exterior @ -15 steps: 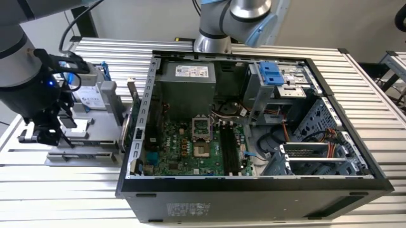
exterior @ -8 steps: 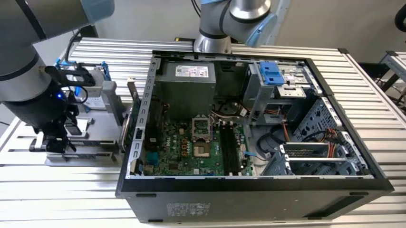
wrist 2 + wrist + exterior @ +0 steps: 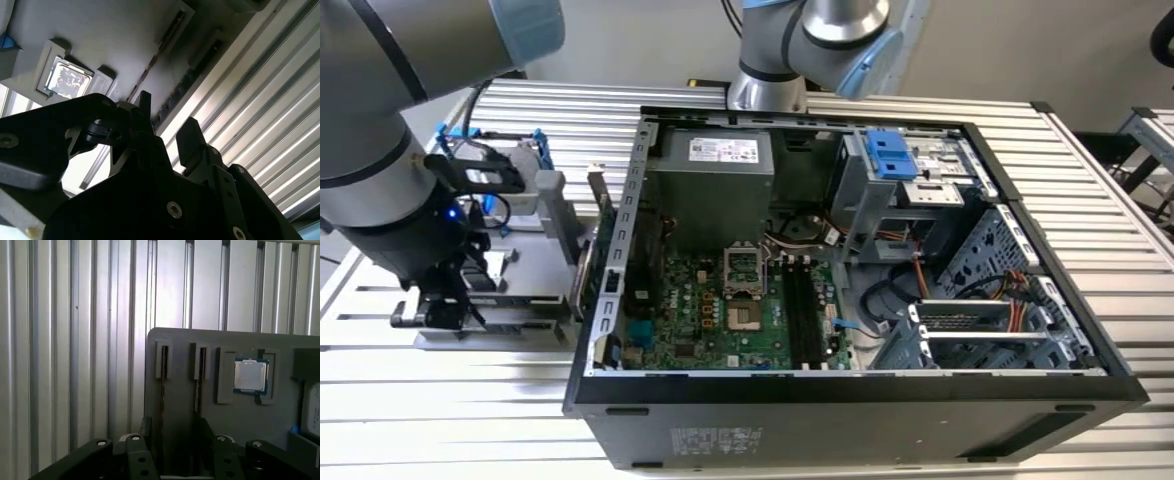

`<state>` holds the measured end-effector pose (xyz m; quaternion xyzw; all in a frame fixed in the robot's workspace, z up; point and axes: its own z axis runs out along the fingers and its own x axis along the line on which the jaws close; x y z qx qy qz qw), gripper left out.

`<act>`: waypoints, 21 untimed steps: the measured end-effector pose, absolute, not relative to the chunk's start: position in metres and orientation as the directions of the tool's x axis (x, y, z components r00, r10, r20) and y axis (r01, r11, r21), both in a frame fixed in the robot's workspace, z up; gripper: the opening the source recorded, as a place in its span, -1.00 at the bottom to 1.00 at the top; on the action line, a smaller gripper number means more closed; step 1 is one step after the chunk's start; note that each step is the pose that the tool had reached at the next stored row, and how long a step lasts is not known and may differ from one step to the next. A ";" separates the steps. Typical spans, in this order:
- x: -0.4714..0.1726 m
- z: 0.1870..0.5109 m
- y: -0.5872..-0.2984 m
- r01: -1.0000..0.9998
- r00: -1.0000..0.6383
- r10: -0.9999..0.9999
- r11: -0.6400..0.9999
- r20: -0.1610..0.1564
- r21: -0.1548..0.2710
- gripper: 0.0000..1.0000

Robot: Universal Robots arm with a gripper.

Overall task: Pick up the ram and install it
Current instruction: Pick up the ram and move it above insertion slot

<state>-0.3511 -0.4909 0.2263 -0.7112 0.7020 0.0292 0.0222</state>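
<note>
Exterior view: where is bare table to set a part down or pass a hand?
Bare ribbed table lies on the exterior view's left, between the grey parts holder and the near edge, and behind the holder toward the far edge. Crowded: over the holder, where the gripper hangs, and the narrow gap to the computer case.

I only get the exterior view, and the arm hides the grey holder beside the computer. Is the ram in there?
Observer: Yes. In the first wrist view a ram stick stands on edge in a slot of the grey holder.
Operator: Is the end effector grabbing it?
Observer: No. In the second wrist view the end effector is open and holds nothing.
Operator: What else is in the holder?
Observer: A square silver processor chip sits in a pocket beside the slots.
</note>
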 end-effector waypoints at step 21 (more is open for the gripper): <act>-0.351 0.194 -0.496 -1.000 0.012 -0.997 -0.013 -0.072 0.010 1.00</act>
